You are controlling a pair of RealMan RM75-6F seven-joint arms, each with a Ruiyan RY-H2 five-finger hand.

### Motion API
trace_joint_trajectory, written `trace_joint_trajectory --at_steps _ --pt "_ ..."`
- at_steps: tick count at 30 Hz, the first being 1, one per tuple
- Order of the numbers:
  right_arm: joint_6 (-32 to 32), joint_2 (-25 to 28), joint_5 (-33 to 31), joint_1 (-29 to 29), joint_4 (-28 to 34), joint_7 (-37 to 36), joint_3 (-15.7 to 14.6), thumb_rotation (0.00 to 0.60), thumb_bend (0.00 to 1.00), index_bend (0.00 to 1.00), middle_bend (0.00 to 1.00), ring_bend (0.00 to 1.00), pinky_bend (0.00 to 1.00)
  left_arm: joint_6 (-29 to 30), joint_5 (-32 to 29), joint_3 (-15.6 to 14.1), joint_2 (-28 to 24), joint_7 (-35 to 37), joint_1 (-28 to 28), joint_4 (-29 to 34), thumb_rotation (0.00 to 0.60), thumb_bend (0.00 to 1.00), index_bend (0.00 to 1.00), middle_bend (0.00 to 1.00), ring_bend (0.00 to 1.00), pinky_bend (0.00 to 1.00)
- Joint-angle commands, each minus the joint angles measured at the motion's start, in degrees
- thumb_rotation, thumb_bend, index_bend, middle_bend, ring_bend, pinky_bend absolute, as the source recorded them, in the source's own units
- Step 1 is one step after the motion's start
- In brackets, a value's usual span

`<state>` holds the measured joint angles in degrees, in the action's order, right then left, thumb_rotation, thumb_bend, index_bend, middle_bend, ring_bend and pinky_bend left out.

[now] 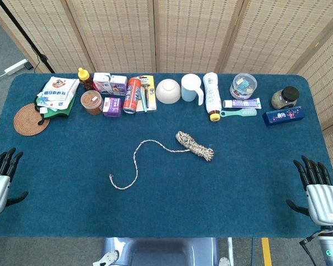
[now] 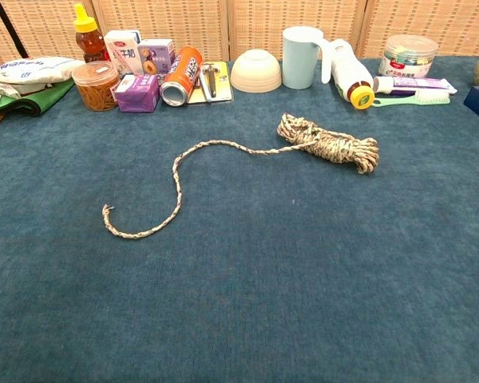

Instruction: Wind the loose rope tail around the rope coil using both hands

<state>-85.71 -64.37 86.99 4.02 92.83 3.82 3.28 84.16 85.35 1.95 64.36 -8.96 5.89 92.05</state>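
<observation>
A beige braided rope coil [image 1: 195, 146] [image 2: 329, 142] lies on the blue table a little right of centre. Its loose tail [image 1: 134, 164] [image 2: 176, 179] snakes off to the left and curls toward the front, ending in a frayed tip [image 2: 107, 211]. My left hand [image 1: 1, 177] hovers above the front left edge of the table, fingers spread, holding nothing. At the front right edge my right hand [image 1: 319, 191] stands the same way, fingers apart and empty. Both hands are far from the rope. The chest view shows neither hand.
A row of items lines the back of the table: a woven coaster [image 1: 31, 119], snack bags [image 1: 57, 91], a honey bottle [image 1: 85, 78], a can [image 1: 132, 95], a white bowl [image 1: 168, 91], a light blue cup [image 1: 191, 87], a white bottle [image 1: 212, 95], a jar [image 1: 284, 97].
</observation>
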Motion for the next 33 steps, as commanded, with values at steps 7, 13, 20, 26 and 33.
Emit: trace_joint_trajectory --at_steps 7,13,20,26,33 --pt "0.6 -0.4 0.3 0.3 0.3 0.9 -0.2 0.6 0.0 0.0 0.0 0.0 0.0 0.7 0.3 -0.4 0.0 0.0 -0.6 -0.1 0.6 0.09 0.0 0.0 0.0 0.0" --pt "1.3 -0.4 -0.4 0.5 1.4 1.9 -0.2 0.6 0.0 0.0 0.0 0.0 0.0 1.2 0.7 -0.4 -0.2 1.2 -0.7 -0.2 0.6 0.1 0.0 0.0 0.0 0.0" --pt "1.9 -0.9 1.3 0.8 2.5 2.7 -1.3 0.6 0.0 0.0 0.0 0.0 0.0 1.0 0.6 -0.4 -1.3 2.5 -0.9 0.7 0.6 0.09 0.0 0.0 0.0 0.0" --pt "4.9 -1.4 2.6 3.2 3.5 3.2 -1.2 0.6 0.0 0.0 0.0 0.0 0.0 1.3 0.9 -0.6 -1.3 2.3 -1.1 1.2 0.6 0.09 0.0 0.0 0.0 0.0" --pt "6.5 -1.2 2.2 4.7 6.6 4.7 -0.6 0.6 0.0 0.0 0.0 0.0 0.0 -0.3 1.2 -0.4 -0.2 1.8 0.1 1.0 0.6 0.09 0.0 0.0 0.0 0.0"
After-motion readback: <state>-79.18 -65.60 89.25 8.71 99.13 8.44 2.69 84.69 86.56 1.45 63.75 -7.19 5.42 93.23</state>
